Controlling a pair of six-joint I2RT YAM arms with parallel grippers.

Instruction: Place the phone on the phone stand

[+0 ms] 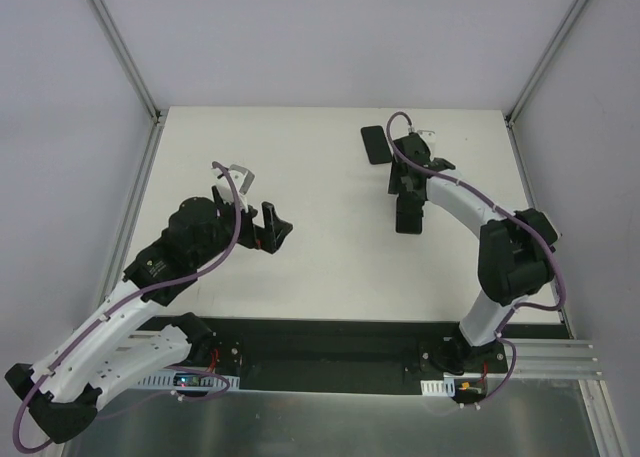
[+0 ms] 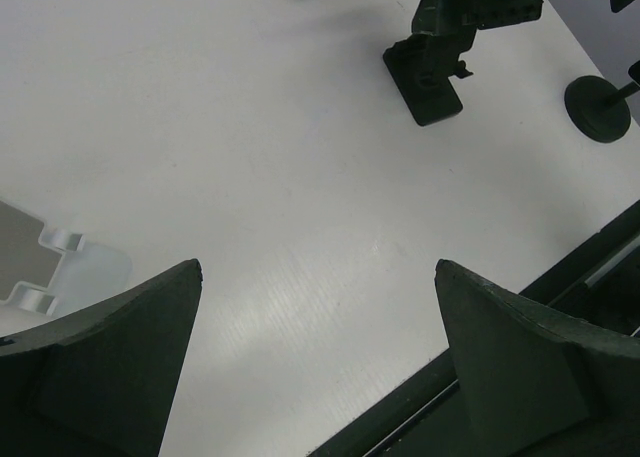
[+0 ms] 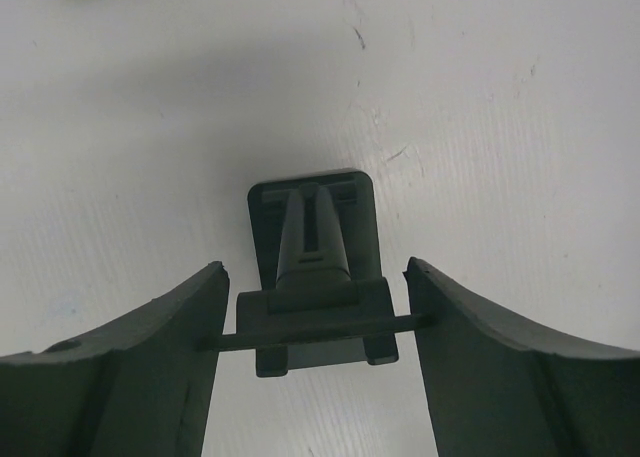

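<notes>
Here, at nine o'clock the left gripper (image 1: 275, 227) gapes empty, at one o'clock lies the thin flat black phone (image 1: 375, 144), likely stiff and slick, best pinched across its long edges, and at three o'clock the right gripper (image 3: 315, 267) clamps the small black phone stand (image 3: 300, 202).

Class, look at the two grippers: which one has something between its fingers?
The right gripper: the black phone stand sits between its fingers, touching both. The left gripper is open, with only bare table between its fingers.

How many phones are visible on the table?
1. The phone lies flat near the far edge, left of the right hand holding the phone stand. Others may hide beneath the arms.
</notes>
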